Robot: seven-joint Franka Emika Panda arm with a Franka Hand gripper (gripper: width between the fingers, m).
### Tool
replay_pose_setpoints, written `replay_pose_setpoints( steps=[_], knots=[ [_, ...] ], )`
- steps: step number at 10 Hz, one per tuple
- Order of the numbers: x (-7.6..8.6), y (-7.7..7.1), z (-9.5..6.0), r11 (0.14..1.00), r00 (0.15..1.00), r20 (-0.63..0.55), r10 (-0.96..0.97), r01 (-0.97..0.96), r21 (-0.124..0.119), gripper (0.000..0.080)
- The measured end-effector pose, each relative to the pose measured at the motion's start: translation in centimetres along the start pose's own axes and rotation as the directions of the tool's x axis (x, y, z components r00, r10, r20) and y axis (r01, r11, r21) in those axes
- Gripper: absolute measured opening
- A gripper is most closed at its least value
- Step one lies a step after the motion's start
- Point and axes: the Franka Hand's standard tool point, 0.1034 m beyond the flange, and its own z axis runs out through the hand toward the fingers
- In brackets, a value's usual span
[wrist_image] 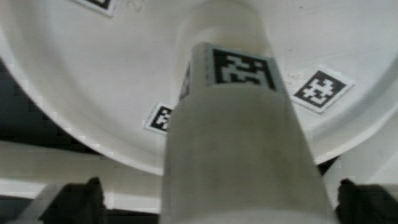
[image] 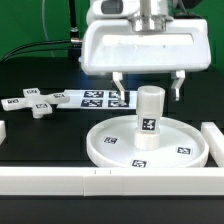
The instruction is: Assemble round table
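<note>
1. My pincer (image: pixel 149 88) hangs open right over the leg (image: pixel 148 118). One finger shows on each side of the leg's top with a gap on both sides, so nothing is gripped. The wrist view agrees: the dark fingertips (wrist_image: pixel 71 203) stand clear of the leg's flanks.
2. The leg stands upright at the middle of the round disc (image: pixel 100 150), its base on the disc's floor. I cannot tell whether it is fastened or only resting there.
3. The disc lies flat, rim up, on the black bench (image: pixel 40 135). It sits towards the near side, just behind the long white bar (image: pixel 60 181) along the front. A second bar (image: pixel 212 138) lies on the exterior view's right.
4. The cross-shaped foot (image: pixel 35 104) lies farther back on the exterior view's left, well apart from the disc and beside the marker board (image: pixel 95 97).
5. I judge all three parts to be stiff, light plastic with a smooth and probably slippery skin.
6. The leg is round, so flat fingers will touch it only along narrow lines. I would take it on its upper half, centred, and close squarely.
7. If the leg is loose, an off-centre nudge could tip it, since it is tall on a small base.
8. The disc looks too wide to span, so its rim wall is the likely hold. The foot should go by one arm.
</note>
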Motion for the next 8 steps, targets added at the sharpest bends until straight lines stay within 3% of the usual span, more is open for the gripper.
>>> replay_pose_setpoints(
  steps=[3,8],
  knots=[
    [1.4,1.5,-1.2,1.000,1.000,0.019,-0.015,0.015,0.000,0.0649],
    [0.5,1.0,-0.6,1.000,0.997,0.077,-0.015,0.014,0.021,0.0649]
  ],
)
